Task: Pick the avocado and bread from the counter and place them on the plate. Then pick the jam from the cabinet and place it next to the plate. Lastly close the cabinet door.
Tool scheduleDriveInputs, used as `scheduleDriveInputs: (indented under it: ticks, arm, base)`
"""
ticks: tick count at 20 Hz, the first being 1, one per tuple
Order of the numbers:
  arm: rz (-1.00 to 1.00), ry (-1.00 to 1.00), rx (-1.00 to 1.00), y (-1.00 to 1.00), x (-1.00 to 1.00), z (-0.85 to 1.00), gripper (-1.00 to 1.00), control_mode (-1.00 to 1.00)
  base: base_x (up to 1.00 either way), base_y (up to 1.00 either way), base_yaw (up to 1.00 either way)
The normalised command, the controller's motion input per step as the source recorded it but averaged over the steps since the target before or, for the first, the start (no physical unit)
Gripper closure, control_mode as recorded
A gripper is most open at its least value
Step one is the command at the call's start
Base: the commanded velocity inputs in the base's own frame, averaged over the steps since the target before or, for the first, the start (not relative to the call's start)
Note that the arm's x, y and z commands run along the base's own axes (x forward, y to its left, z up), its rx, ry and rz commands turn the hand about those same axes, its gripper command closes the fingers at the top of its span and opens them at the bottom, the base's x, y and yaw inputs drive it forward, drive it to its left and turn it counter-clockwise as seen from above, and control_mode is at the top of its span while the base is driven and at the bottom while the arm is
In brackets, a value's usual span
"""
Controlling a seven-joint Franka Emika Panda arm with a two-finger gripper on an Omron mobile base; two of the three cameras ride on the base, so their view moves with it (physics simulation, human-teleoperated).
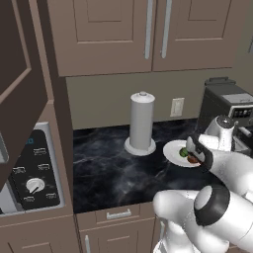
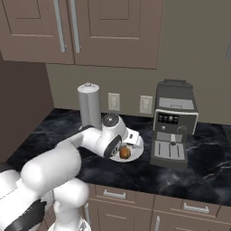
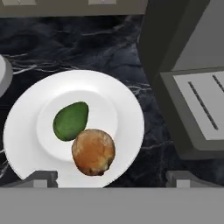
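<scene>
The pincer [image 3: 112, 177] stands wide apart, holding nothing, just above the bread [image 3: 93, 152]. Bread and avocado [image 3: 71, 120] lie touching on the plate [image 3: 127, 109] beneath it. In the left base view the hand hides most of the bread.

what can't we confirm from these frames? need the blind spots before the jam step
- Jam: the open cabinet door is cut by the left base view's edge, so the shelf behind it is unseen.
- Plate in the left base view: the wrist covers most of the bread and part of the avocado.
- Gripper: hand view shows just two fingertips, wide apart, holding nothing.
- Coffee machine: panel markings too small.
</scene>
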Motion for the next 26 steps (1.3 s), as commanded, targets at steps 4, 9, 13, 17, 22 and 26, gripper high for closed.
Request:
scheduleDriveInputs:
  ticks: [4, 9, 13, 17, 22, 26]
  arm:
    - [0.02, -0.04, 0.00, 0.08, -0.74, 0.78, -1.00, -1.00]
    - [0.06, 0.02, 0.00, 0.25, -0.42, 0.99, -1.00, -1.00]
    - [0.05, 0.05, 0.00, 0.26, -0.35, 1.00, -1.00, -1.00]
    - [0.06, 0.05, 0.00, 0.31, -0.35, 1.00, -1.00, -1.00]
    - [0.08, 0.07, 0.00, 0.32, -0.38, 0.93, -1.00, -1.00]
    - [0.10, 0.07, 0.00, 0.38, -0.42, 0.79, -1.00, -1.00]
  base:
    - [0.00, 0.00, 0.00]
    - [0.00, 0.00, 0.00]
    - [0.00, 0.00, 0.00]
    - [0.00, 0.00, 0.00]
    - [0.00, 0.00, 0.00]
    - [0.00, 0.00, 0.00]
